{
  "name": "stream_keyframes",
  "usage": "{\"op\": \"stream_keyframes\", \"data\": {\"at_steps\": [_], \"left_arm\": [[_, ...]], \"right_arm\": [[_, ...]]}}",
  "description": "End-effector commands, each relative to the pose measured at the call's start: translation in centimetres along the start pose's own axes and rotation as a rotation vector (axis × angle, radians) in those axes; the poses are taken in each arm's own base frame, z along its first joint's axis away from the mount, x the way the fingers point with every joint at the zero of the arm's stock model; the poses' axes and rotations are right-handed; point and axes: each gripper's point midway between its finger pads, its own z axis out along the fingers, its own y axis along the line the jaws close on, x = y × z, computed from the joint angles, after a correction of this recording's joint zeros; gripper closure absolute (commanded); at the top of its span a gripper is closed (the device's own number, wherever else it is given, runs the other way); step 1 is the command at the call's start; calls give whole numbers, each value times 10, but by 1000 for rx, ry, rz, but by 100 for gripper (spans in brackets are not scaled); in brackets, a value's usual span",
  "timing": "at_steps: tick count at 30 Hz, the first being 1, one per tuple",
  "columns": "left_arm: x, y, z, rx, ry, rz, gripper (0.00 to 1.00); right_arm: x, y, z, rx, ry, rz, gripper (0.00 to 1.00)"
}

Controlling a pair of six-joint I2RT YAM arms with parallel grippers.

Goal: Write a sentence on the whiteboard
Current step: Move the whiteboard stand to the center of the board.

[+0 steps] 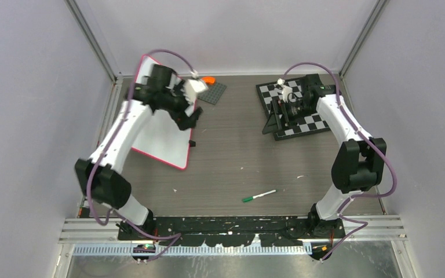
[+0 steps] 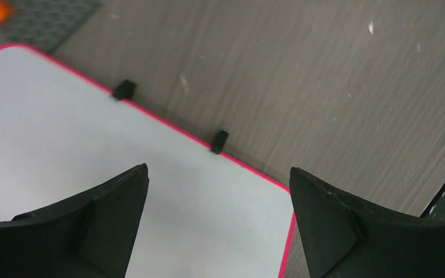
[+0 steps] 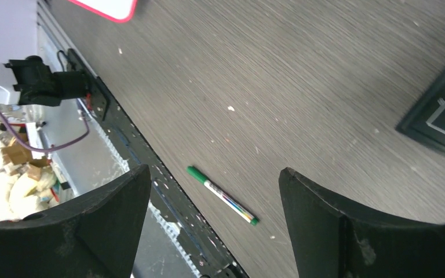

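Note:
The whiteboard [image 1: 161, 136] lies tilted at the table's left, white with a red-pink rim. Two small black clips [image 2: 124, 89] [image 2: 219, 141] sit on its edge. What shows of its surface is plain white, with no sentence written yet. My left gripper [image 1: 190, 119] hovers over the board's right side, open and empty [image 2: 219, 168], with the board's corner between its fingers. A green-capped marker [image 1: 259, 196] lies loose on the table near the front. My right gripper [image 1: 275, 116] hangs above the chessboard, open and empty [image 3: 215, 169], and the marker [image 3: 222, 194] lies far below it.
A black-and-white chessboard [image 1: 304, 124] sits at the back right. To the right of the whiteboard, an orange object [image 1: 208, 79] rests on a dark grey mat [image 1: 215, 92]. The black base rail [image 1: 232, 226] runs along the near edge. Small white specks dot the wood-grain tabletop.

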Motion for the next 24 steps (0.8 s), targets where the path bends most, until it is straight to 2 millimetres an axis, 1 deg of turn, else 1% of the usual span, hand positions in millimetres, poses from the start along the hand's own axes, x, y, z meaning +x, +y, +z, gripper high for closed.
{"op": "stream_keyframes", "data": {"at_steps": [1,3,4,5,7,10,13,16,17,21,24], "left_arm": [[56,-33,60,104,323,214,12],[69,-39,89,156,383,260,20],[74,-39,100,172,405,278,24],[78,-40,108,190,422,292,26],[87,-36,122,202,454,312,28],[101,-27,138,196,497,357,30],[117,-23,147,205,553,386,32],[133,-19,152,203,603,397,33],[138,-17,154,200,618,405,34],[154,-17,156,225,660,423,50],[158,-22,153,253,674,419,62]], "right_arm": [[10,1,-34,89,-57,-62,13],[13,-3,-42,118,-91,-65,12],[16,-4,-44,131,-94,-75,12],[21,-4,-45,136,-84,-92,11],[34,-9,-52,147,-59,-94,11],[46,-10,-57,128,-24,-80,11],[53,-14,-59,103,-1,-43,12],[51,-20,-64,83,-16,2,12],[50,-22,-66,75,-24,17,12],[57,-24,-69,48,13,-1,12],[65,-35,-69,113,30,-26,12]]}}
